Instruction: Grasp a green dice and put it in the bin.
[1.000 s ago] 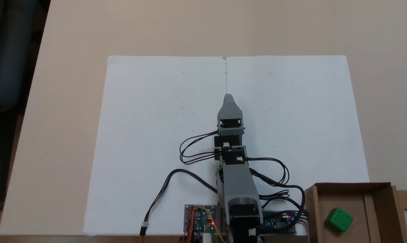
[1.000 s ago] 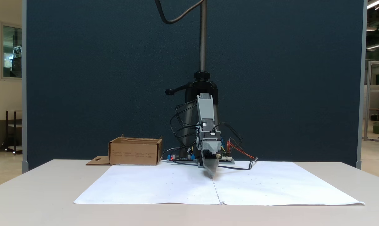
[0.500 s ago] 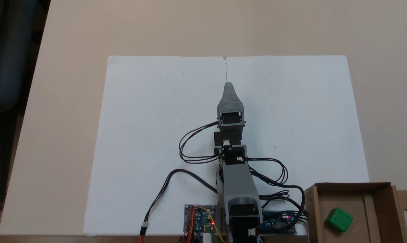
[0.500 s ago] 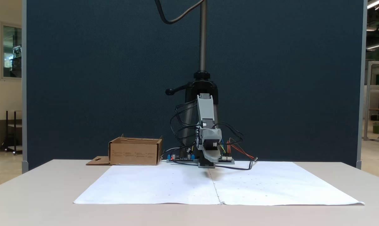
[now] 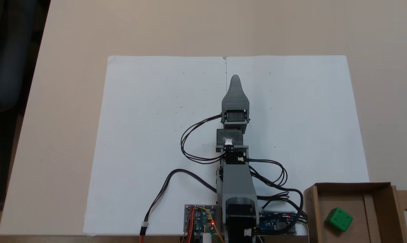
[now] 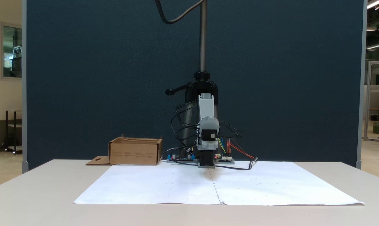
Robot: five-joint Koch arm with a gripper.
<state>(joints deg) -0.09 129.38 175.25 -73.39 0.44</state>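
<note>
Inside the bin lies the green dice; the hand's state is unclear.

Grey printed arm, black servos, looping black cables

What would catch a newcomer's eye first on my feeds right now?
The green dice stands out brightest, lying inside the cardboard bin at the lower right of a fixed view from above. Next comes the grey arm, its gripper stretched over the middle seam of the white paper sheet, far from the bin.
</note>
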